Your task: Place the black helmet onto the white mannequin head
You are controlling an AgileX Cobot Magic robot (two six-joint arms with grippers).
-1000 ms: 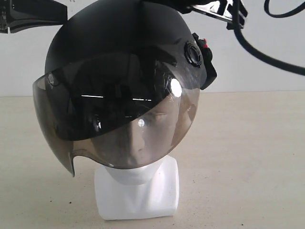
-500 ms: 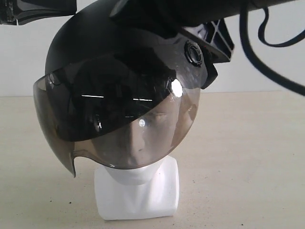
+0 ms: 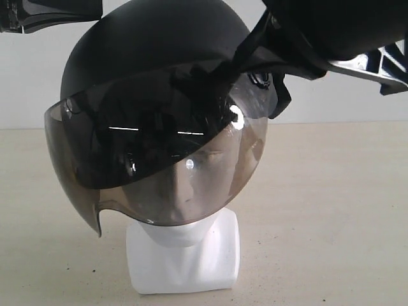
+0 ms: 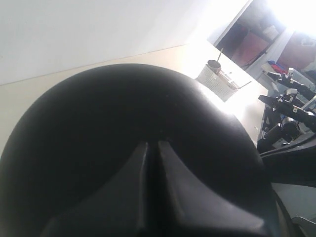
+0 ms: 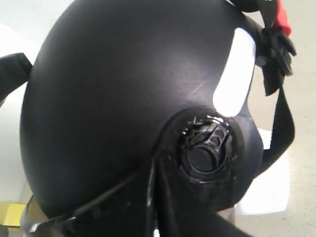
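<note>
The black helmet (image 3: 153,44) sits over the white mannequin head (image 3: 185,261), whose face shows through the smoky visor (image 3: 146,159). My right gripper (image 3: 213,75) reaches across the helmet's front from the upper right. In the right wrist view it (image 5: 152,165) is shut, its tips at the visor's upper rim beside the round pivot (image 5: 207,148). The rim is not pinched between them. My left gripper (image 4: 152,144) is shut too, its tips against the helmet's shell (image 4: 123,108). Its fingers show at the exterior view's top left.
The head's block base stands on a beige table (image 3: 331,210) before a white wall. A chin strap with a red buckle (image 5: 279,19) hangs off the helmet's side. A mesh basket (image 4: 217,81) and other equipment (image 4: 289,113) stand far off.
My right arm has swung from above the helmet down across its front right, covering the pivot in the exterior view. Helmet and head have stayed still; my left arm has moved a little to the right.
</note>
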